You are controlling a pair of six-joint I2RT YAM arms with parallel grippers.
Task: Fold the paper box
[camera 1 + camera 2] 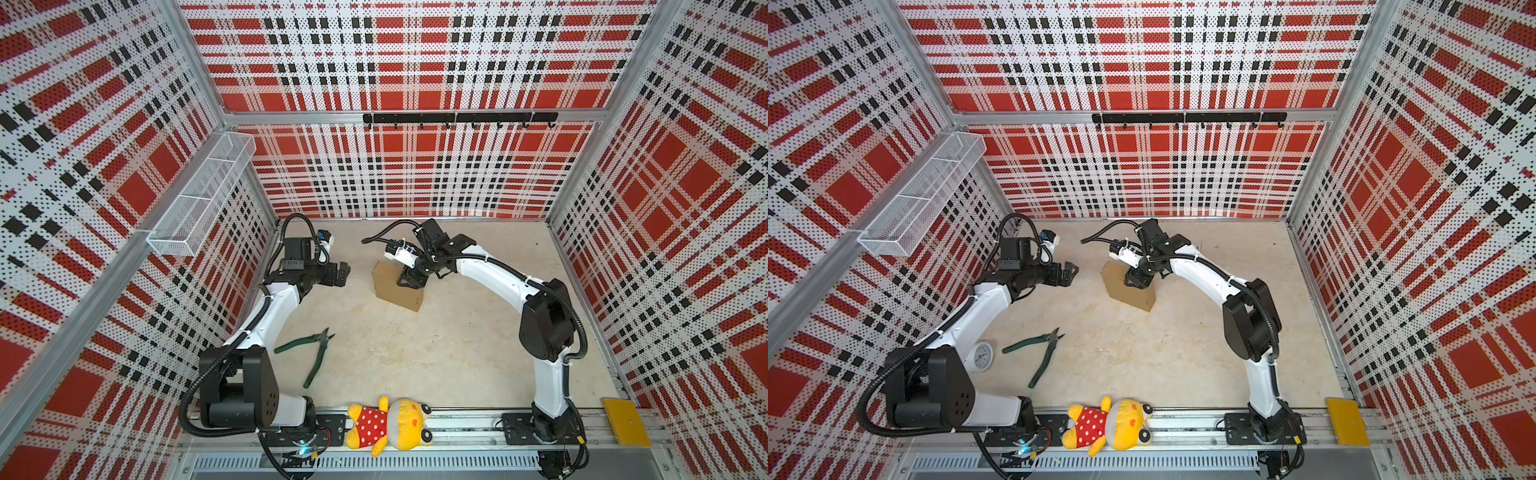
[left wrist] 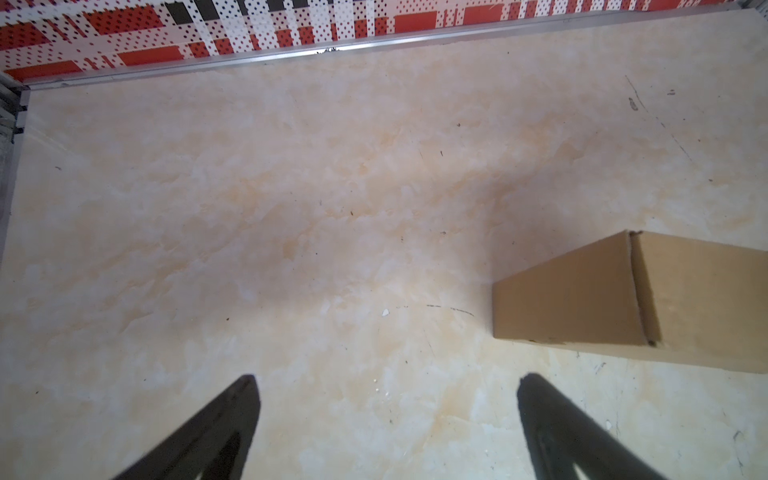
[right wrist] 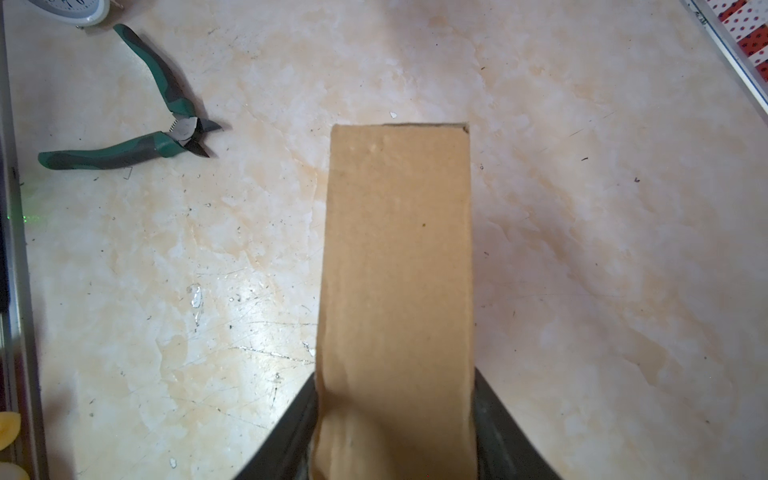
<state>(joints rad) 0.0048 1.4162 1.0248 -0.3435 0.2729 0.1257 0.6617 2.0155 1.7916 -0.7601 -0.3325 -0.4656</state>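
Observation:
The paper box (image 1: 390, 291) (image 1: 1119, 293) is a closed brown cardboard box standing on a narrow side near the back middle of the table. My right gripper (image 1: 409, 282) (image 1: 1137, 284) reaches down over its top edge. In the right wrist view the box (image 3: 399, 249) fills the gap of the right gripper (image 3: 394, 374), and both black fingers press against its two faces. My left gripper (image 1: 347, 272) (image 1: 1074, 274) hangs to the left of the box, apart from it. In the left wrist view the left gripper (image 2: 386, 380) is wide open and empty over bare table, with the box (image 2: 602, 299) off to one side.
Green-handled pliers (image 1: 318, 349) lie at front left, with a small white clock (image 1: 983, 354) beside the left arm. A yellow plush toy (image 1: 390, 424) and a yellow flat plate (image 1: 626, 422) rest on the front rail. A wire basket (image 1: 203, 191) and a hook rail (image 1: 457, 117) hang on the walls.

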